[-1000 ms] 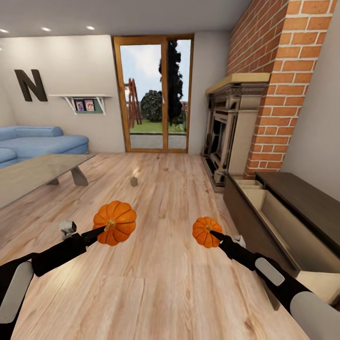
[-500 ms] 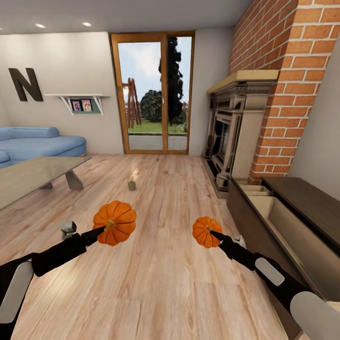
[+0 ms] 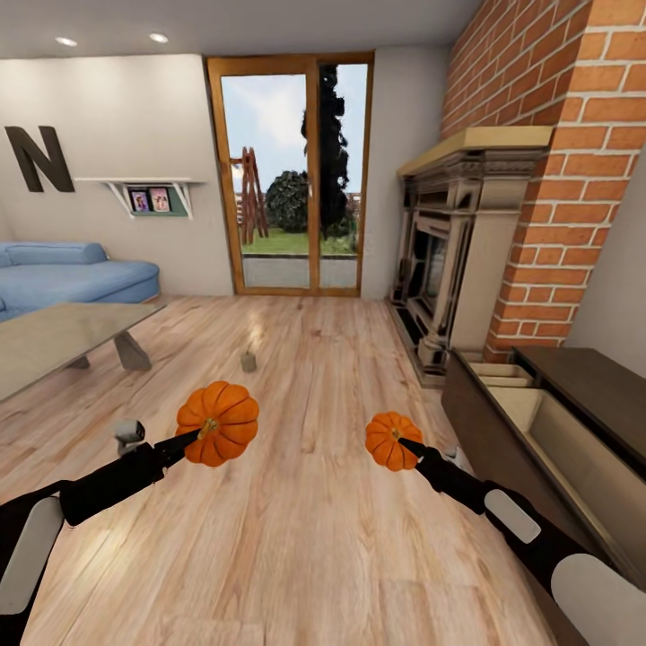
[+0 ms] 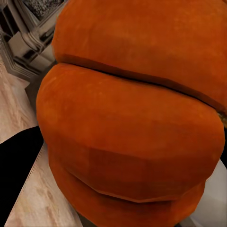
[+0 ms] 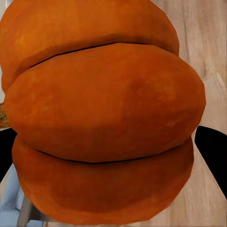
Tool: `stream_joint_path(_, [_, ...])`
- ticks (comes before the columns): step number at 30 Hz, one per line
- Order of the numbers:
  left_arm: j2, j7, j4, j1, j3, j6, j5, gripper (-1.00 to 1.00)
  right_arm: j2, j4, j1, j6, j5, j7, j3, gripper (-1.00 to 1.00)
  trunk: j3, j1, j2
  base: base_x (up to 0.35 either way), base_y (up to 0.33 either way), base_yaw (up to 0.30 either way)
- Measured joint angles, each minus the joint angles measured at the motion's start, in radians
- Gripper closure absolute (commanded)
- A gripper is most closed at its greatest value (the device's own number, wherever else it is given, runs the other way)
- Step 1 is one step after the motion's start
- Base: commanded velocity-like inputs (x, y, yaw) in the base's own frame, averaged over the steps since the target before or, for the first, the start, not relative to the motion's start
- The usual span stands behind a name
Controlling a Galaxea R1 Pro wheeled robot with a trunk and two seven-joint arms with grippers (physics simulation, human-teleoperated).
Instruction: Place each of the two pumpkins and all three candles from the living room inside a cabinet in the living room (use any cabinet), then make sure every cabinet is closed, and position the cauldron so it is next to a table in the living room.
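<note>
Head view: left gripper (image 3: 199,434) at 8 o'clock was clamped on the bigger orange ribbed round pumpkin (image 3: 218,423), held in the air above the light wood plank floor (image 3: 305,538). Right gripper (image 3: 402,443) at 5 o'clock was clamped on the smaller orange ribbed pumpkin (image 3: 391,440), also clear of the floor. The long low dark-brown wooden cabinet (image 3: 583,395) sat at 4 o'clock w/ a drawer pulled open, pale compartments inside. The grey-green rectangular low table (image 3: 54,336) was at 9 o'clock; a short beige-grey stubby candle (image 3: 248,361) stood on the floor near centre; the red-brick fireplace (image 3: 484,242) at 2 o'clock.

Left wrist view: bigger pumpkin (image 4: 132,113) right up against the lens, ribs close; fireplace stonework (image 4: 23,42) behind it. Couldn't tell the finger gap here.

Right wrist view: smaller pumpkin (image 5: 101,113) pressed btwn two black fingers (image 5: 213,151) at either side, plank floor (image 5: 203,47) behind.
</note>
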Motion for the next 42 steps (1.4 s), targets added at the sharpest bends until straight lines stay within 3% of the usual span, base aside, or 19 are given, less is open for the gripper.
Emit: stream_joint_path(42, [0.000,0.000,0.015,0.000,0.000,0.001,0.000,1.00,0.000,0.000,0.000,0.001,0.000,-0.001,0.000,1.00,0.000,0.000,0.000,0.302,0.177,0.000])
